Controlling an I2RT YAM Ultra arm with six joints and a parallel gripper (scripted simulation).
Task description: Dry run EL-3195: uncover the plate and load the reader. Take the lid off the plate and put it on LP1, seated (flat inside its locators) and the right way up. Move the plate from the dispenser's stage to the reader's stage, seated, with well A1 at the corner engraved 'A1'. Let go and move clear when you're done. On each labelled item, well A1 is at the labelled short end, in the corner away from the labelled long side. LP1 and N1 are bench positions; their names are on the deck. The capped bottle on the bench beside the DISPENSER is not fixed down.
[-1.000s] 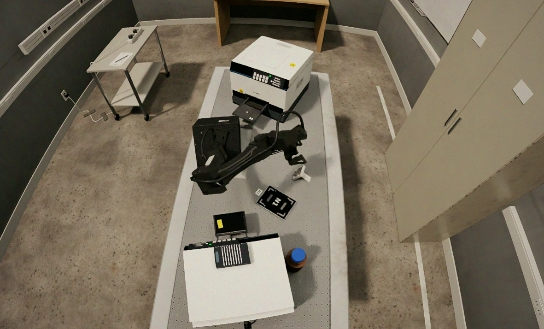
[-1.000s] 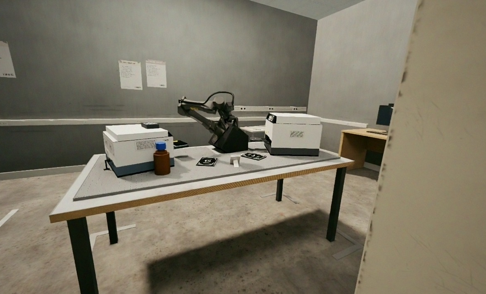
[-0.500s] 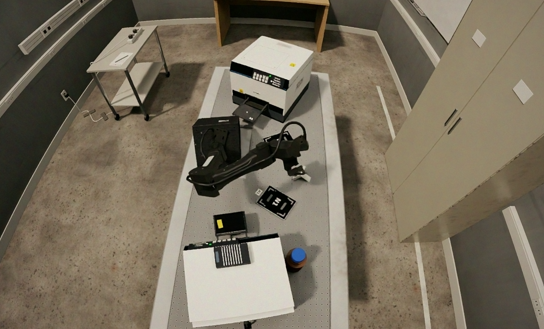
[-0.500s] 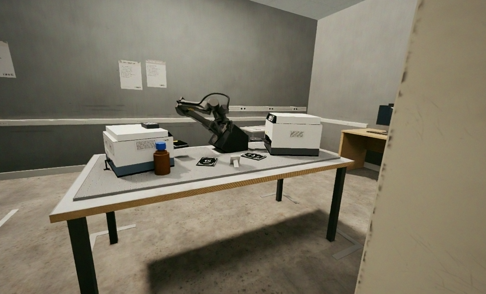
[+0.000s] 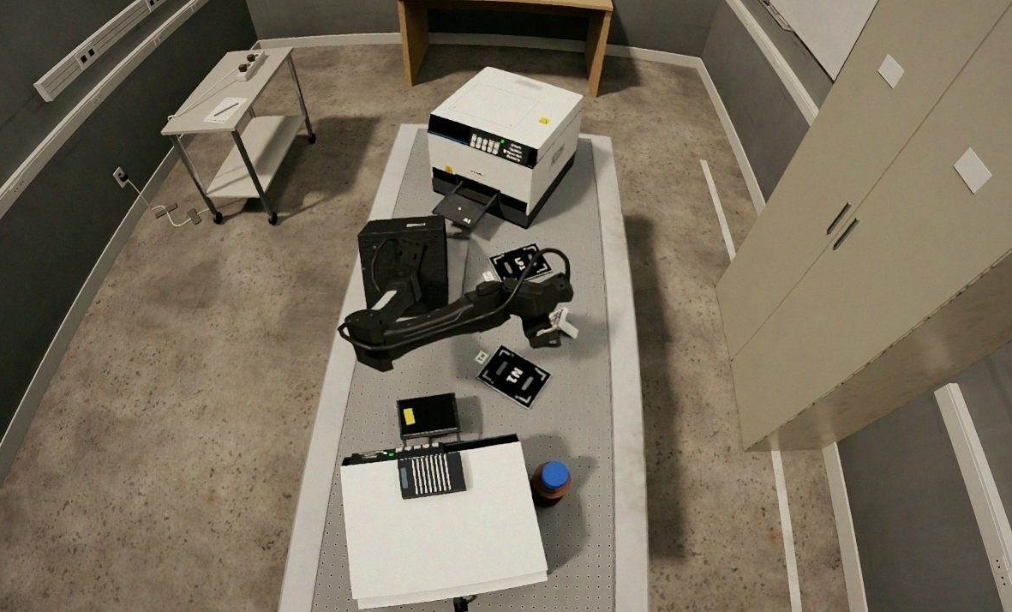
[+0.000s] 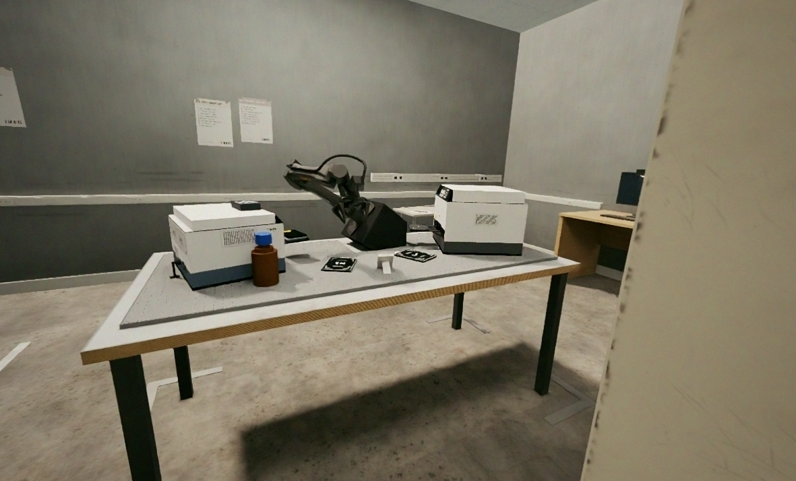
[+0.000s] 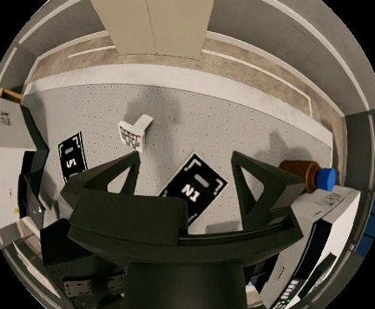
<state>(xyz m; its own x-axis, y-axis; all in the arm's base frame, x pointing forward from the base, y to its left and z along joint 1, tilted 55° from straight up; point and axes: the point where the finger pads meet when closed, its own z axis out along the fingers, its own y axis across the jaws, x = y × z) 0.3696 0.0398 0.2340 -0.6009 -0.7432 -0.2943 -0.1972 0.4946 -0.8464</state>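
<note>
The lidded plate [image 5: 428, 414] [image 6: 294, 238] is black with a yellow label. It sits on the stage in front of the white dispenser [image 5: 434, 531] [image 6: 219, 238]. The LP1 mat [image 5: 526, 259] [image 6: 414, 257] [image 7: 72, 158] lies bare near the reader [image 5: 506, 129] [image 6: 478, 217]. The reader's stage [image 5: 464, 207] is out and bare. My gripper [image 5: 546, 338] [image 7: 185, 155] is open and holds nothing. It hangs above the bench between LP1 and the N1 mat [image 5: 513, 375] [image 6: 338, 265] [image 7: 192, 186], far from the plate.
A brown bottle with a blue cap [image 5: 551, 480] [image 6: 265, 259] [image 7: 308, 175] stands beside the dispenser. A small white tag stand [image 5: 564, 327] [image 6: 384, 261] [image 7: 134, 134] sits under the gripper. The black arm base [image 5: 403, 262] [image 6: 377, 227] is on the bench's left side.
</note>
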